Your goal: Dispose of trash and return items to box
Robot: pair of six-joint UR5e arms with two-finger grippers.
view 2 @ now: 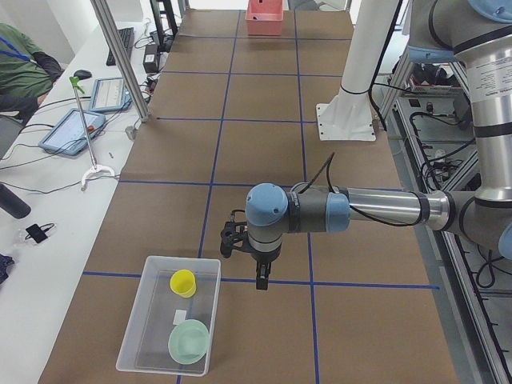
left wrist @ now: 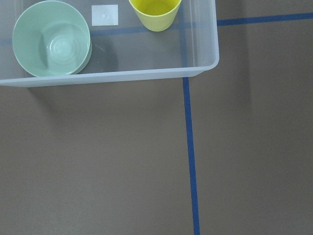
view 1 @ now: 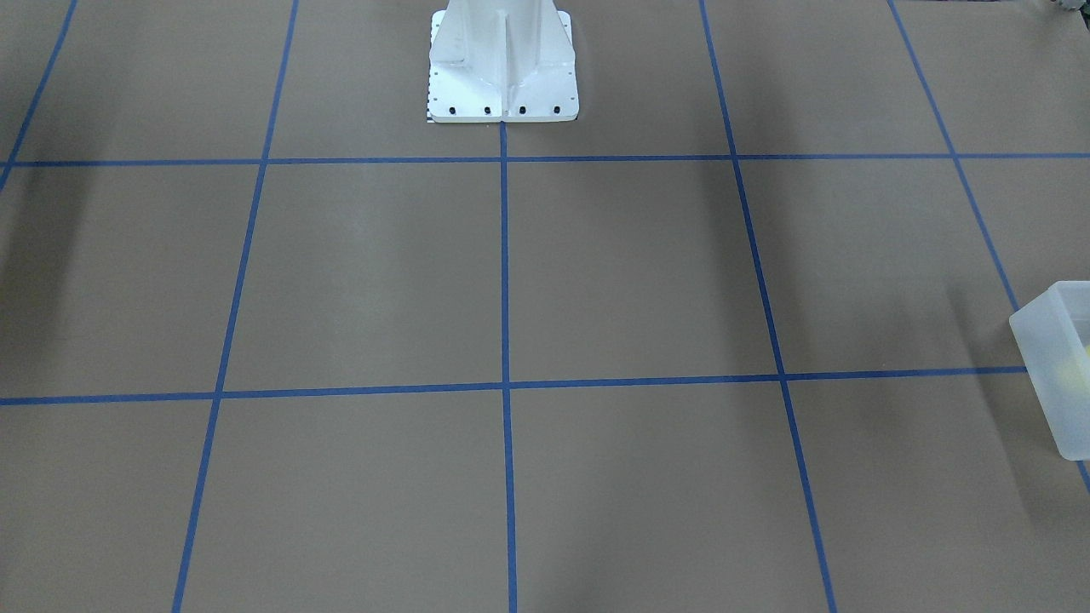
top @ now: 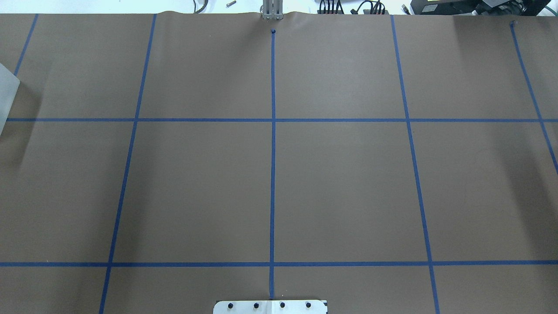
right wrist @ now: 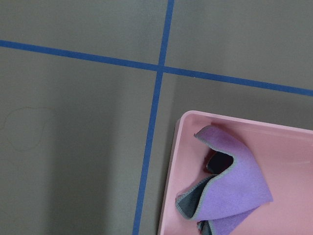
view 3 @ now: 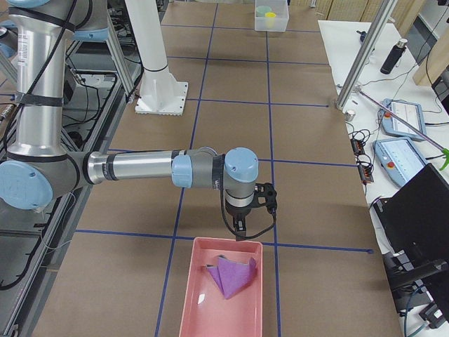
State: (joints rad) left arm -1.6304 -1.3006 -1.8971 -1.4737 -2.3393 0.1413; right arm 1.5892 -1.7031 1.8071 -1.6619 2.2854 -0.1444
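Note:
The yellow cup [view 2: 183, 282] stands upright inside the frosted box [view 2: 152, 324], at its far end. In the left wrist view the cup [left wrist: 154, 12] sits at the top, behind the box wall [left wrist: 146, 74]. The box's edge also shows in the front-facing view [view 1: 1060, 375] and the overhead view [top: 6, 96]. My left gripper [view 2: 261, 282] hangs pointing down over the table just beside the box. My right gripper [view 3: 240, 228] hangs pointing down at the far end of a pink tray [view 3: 193, 295]. I cannot tell whether either is open or shut.
A pale green bowl [left wrist: 51, 39] and a small white label [left wrist: 105, 14] lie in the box. A crumpled purple cloth [right wrist: 230, 181] lies in the pink tray [right wrist: 171, 171]. A side desk with tablets [view 2: 72, 132] and a seated person [view 2: 20, 68] runs along the table.

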